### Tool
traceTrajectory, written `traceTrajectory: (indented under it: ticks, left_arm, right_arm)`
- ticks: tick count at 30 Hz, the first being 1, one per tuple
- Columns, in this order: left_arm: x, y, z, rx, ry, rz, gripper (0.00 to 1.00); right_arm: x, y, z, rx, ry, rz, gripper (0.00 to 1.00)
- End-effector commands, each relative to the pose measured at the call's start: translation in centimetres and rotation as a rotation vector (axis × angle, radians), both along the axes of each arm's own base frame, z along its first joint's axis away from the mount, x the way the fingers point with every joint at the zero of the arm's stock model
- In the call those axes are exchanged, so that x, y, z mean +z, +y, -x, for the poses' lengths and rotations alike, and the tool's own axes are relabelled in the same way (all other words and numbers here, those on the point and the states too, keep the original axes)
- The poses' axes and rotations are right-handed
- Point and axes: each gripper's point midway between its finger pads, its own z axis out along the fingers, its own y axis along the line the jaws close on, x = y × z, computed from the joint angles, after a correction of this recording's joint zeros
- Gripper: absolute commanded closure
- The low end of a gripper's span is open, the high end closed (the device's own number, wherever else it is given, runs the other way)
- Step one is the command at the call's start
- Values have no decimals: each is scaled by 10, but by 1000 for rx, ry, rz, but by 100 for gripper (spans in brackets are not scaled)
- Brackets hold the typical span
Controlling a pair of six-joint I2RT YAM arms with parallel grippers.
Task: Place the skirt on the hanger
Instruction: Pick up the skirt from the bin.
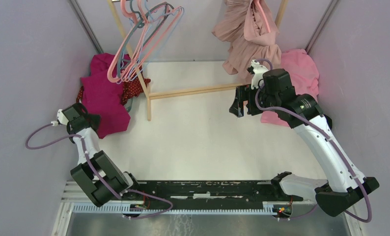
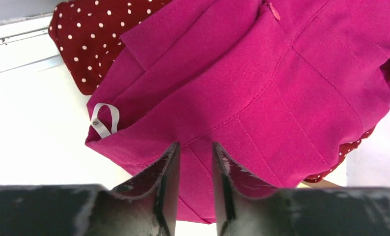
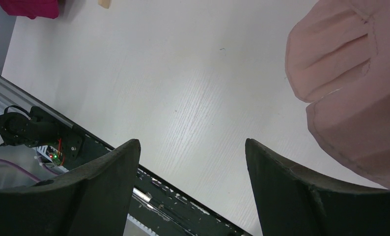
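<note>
- Magenta skirt (image 2: 262, 88) lies crumpled at the desk's (image 1: 203, 132) far left corner, over a dotted red garment (image 2: 90, 34);
- left fingers (image 2: 168, 177) drawn narrow, empty, just above it;
- right fingers (image 3: 99, 187) spread wide, empty, beside a pale-pink garment (image 3: 350, 88).

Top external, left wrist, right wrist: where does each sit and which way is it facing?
Top external: fixed above and behind the bases, looking down on the table, wooden rack and hangers; left arm and right arm show whole.
Left wrist: on the left arm, facing the magenta skirt; left tool shows, narrow-set fingers, fabric beyond them.
Right wrist: on the right arm, looking down at the table and a pale pink garment; open right tool shows.
Shared: top external and left wrist both see the magenta skirt.
</note>
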Motion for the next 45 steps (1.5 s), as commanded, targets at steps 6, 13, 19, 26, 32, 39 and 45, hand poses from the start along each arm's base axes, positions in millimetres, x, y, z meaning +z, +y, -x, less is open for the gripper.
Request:
traceTrajectory:
  ticks: [6,13,19,26,32,39,45]
  left_arm:
    - [7,8,0,-47,37,-49,31]
    - [33,21,-1,-37,-42,-129,21]
    - [38,43,7,25,-29,-131,20]
    - [27,48,-4,9,-35,-89,21]
    - [23,37,-17,-54,-92,-50,22]
    - [18,17,-33,-134,-157,-4,23]
    - [13,7,-43,-176,-152,8,23]
  right_arm:
    - [19,3,-1,12,-71,-30,16]
    - [15,6,-2,26,-66,-33,16]
    - [15,8,-4,41,-69,-27,16]
    - [10,12,-7,50,-64,-29,16]
    - [10,13,-8,51,-64,-30,16]
    - [7,12,-7,49,-61,-30,16]
    - [6,11,-5,50,-61,-27,16]
